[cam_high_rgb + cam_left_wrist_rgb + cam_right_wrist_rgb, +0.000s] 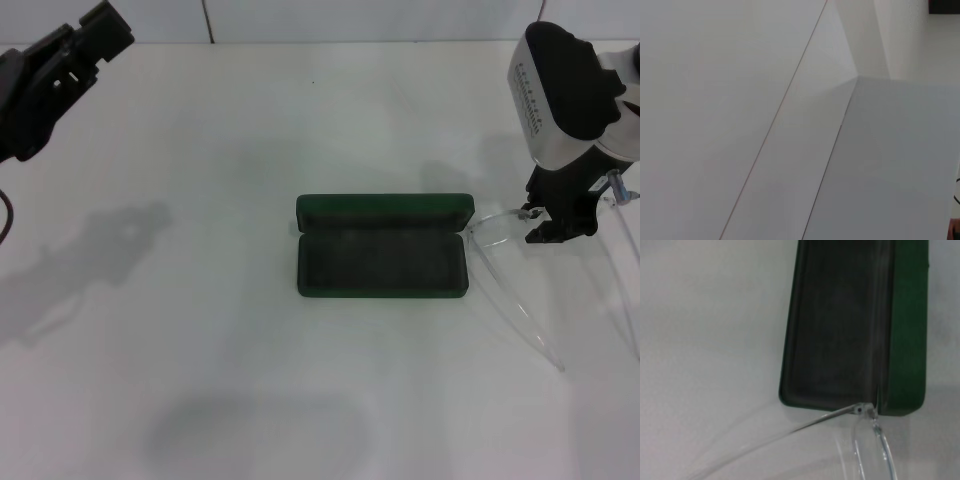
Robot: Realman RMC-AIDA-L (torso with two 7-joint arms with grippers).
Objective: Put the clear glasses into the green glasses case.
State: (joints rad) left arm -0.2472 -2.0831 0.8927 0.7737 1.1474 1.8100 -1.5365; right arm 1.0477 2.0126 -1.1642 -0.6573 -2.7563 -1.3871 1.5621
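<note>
My right gripper [548,225] is closing on the transparent plastic clear glasses [515,275], at their front. The open dark green glasses case [382,260] lies mid-desk to its left, long axis crosswise; left gripper [60,60] parked far-left.

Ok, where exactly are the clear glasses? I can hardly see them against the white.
Start at the open green glasses case mid-table. Just off its right end, at the right tool, lie the clear glasses: a colourless frame almost touching the case's corner, thin arms trailing toward the robot. Only faint glinting outlines separate them from the white table.
</note>
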